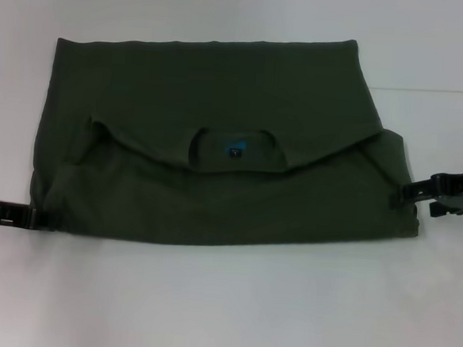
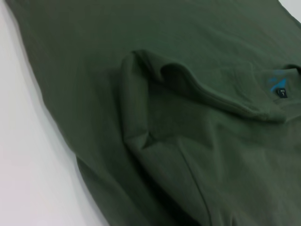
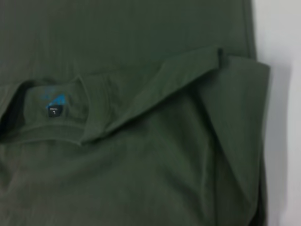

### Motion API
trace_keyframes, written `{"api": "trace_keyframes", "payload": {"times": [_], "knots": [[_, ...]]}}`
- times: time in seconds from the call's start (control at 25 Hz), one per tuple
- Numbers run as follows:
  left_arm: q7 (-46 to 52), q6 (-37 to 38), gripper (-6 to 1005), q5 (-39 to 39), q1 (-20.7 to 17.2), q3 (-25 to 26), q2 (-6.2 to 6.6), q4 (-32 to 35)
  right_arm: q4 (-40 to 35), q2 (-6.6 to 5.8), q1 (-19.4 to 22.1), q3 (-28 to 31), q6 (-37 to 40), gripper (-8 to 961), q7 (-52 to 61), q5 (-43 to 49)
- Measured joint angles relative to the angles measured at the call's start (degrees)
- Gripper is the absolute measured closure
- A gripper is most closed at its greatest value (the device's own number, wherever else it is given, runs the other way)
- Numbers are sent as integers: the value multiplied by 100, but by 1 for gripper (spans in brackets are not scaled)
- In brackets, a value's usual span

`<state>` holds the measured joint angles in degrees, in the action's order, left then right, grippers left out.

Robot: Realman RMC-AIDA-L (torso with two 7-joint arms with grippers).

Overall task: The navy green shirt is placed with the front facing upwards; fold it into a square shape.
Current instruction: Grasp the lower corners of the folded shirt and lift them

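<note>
The navy green shirt (image 1: 222, 85) lies on the white table (image 1: 221, 316) as a wide, folded shape, plain green side up. One layer is folded over the middle, where the round collar and its blue neck label (image 1: 235, 148) show. My left gripper (image 1: 34, 217) lies low on the table at the shirt's near left corner, touching its edge. At the shirt's right edge my right gripper (image 1: 405, 193) meets the cloth. The left wrist view shows folded cloth (image 2: 188, 155) and the label (image 2: 280, 84). The right wrist view shows the collar, the label (image 3: 54, 106) and a folded side (image 3: 235, 141).
Bare white table surrounds the shirt, with wide room at the front (image 1: 221, 316) and a strip behind (image 1: 227, 14). No other objects are in view.
</note>
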<state>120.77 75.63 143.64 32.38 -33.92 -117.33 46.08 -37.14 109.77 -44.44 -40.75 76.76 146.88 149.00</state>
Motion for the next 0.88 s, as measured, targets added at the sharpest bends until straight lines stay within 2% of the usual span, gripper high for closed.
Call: {"api": "trace_keyframes", "payload": {"times": [0.52,0.88], "knots": [[-1,5,936,21,-5,0,0,-21,85,280,2,-22,-202,84,-25,14],[-1,12,935,23,-5,0,0,-21,157,371,-14,-85,-456,98,-10,14]]}}
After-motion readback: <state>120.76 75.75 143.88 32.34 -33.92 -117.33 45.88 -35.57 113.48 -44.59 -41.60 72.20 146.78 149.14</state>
